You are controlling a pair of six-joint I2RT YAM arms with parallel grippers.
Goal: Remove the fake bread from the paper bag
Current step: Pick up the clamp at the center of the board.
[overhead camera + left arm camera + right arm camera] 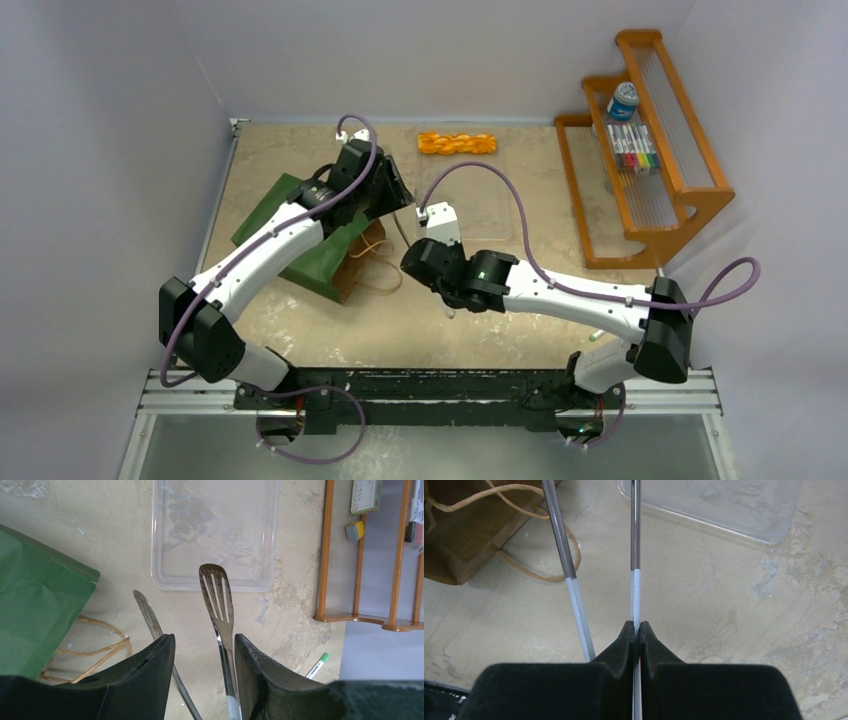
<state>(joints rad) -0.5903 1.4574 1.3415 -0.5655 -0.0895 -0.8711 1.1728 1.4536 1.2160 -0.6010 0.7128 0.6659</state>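
The dark green paper bag (pixel 300 240) lies on its side at the left, its brown mouth (pixel 454 540) and cord handles facing the middle of the table. A braided orange bread stick (pixel 457 143) lies in the clear plastic tray at its far end, outside the bag. No other bread shows, and the bag's inside is hidden. My right gripper (pixel 639 625) (pixel 428 262) is shut on one white-handled arm of the metal tongs (pixel 635 540). My left gripper (pixel 205 637) (pixel 393 195) is open beside the bag mouth. The slotted tong arm (pixel 216 587) lies beyond its fingers.
A clear plastic tray (pixel 215 530) (pixel 500 215) sits beyond the tongs' tips. A wooden rack (pixel 650 150) with markers and a small tub stands at the right. A green-capped marker (pixel 317 665) lies on the table near the rack.
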